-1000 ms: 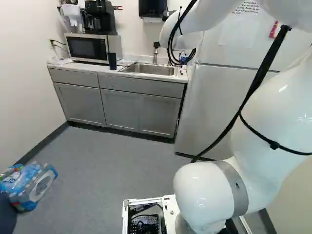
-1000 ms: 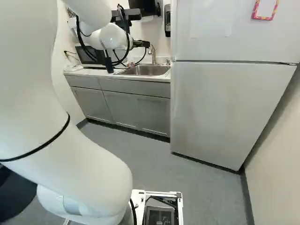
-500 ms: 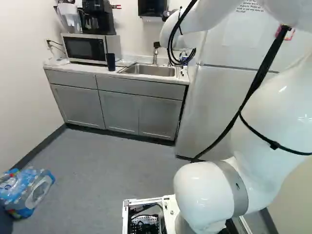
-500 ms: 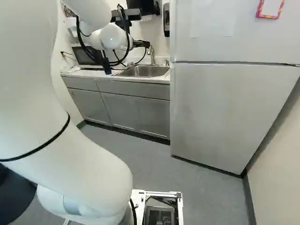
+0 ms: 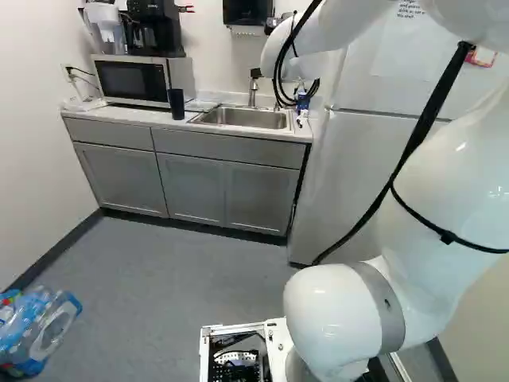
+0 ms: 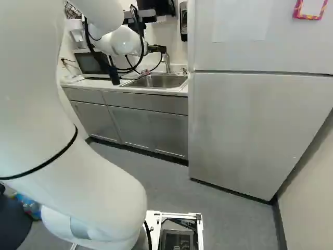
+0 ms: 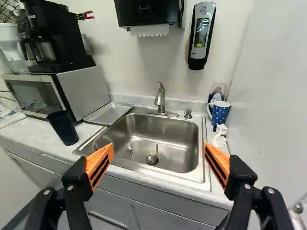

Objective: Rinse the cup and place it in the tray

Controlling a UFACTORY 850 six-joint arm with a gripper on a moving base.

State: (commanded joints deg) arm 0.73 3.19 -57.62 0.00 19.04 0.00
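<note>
My gripper point(image 6: 139, 71) is spread wide at the counter, the two orange pads point(image 7: 100, 165) far apart and facing one another; I have hold of nothing. Between my fingers and ahead of them lies the stainless steel sink point(image 7: 187, 163), its round drain point(image 7: 151, 158) showing in the basin. Straight ahead, past the basin, rises the faucet point(image 7: 160, 98), with a small deck pump point(image 7: 188, 114) just beside it.

The cup, a dark blue tumbler point(image 7: 63, 128), stands upright on the countertop point(image 7: 36, 139), ahead of my left finger and out to its left, well apart from my pads. Beyond it a shallow metal tray point(image 7: 108, 114) lies flat between the microwave point(image 7: 86, 91) and the sink. The microwave bears a black coffee maker point(image 7: 57, 48).

Ahead of my right finger, past its pad, I see a white-handled brush point(image 7: 220, 134) near the sink's edge, and behind that a blue polka-dot mug point(image 7: 220, 114). The refrigerator point(image 6: 250, 130) stands farther to my right. On the wall ahead hang a black paper towel dispenser point(image 7: 148, 12) and a soap dispenser point(image 7: 201, 36).
</note>
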